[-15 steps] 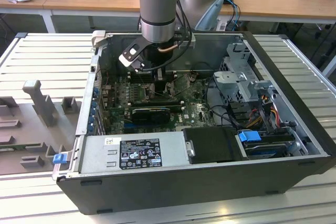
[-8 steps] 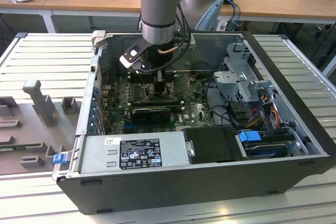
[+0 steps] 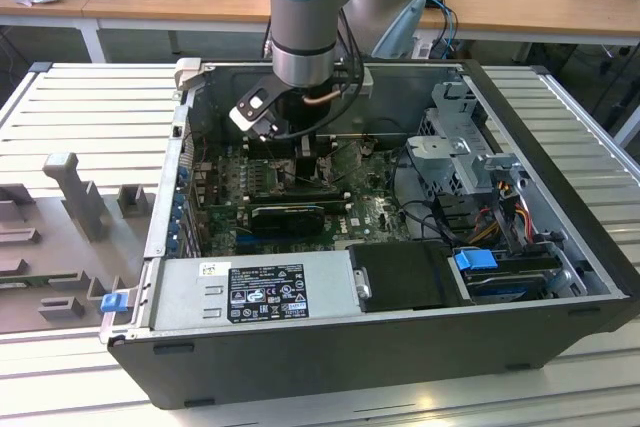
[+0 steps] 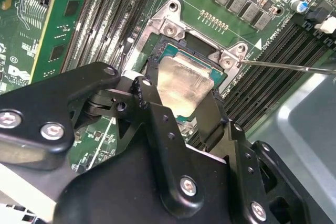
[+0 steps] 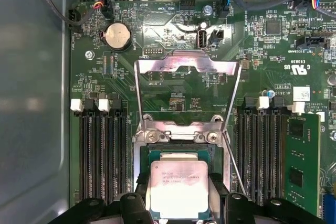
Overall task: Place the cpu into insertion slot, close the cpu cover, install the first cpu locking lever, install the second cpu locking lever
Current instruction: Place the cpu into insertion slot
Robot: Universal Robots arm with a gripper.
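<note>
Black gripper [image 4: 184, 103] fingers press against two opposite edges of the cpu [image 5: 176, 184], holding it square over the insertion slot [image 4: 170, 27] and level or nearly so. The cpu cover [image 5: 157, 67] stands open behind. Placing it probably calls for a flat descent without sliding, corners matched, and release only once the chip lies flush.

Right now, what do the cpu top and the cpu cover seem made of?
The cpu top: likely brushed metal, pale silver-grey with a dull sheen. The cpu cover: probably thin sheet metal, bright silver, catching glare along its edge.
</note>
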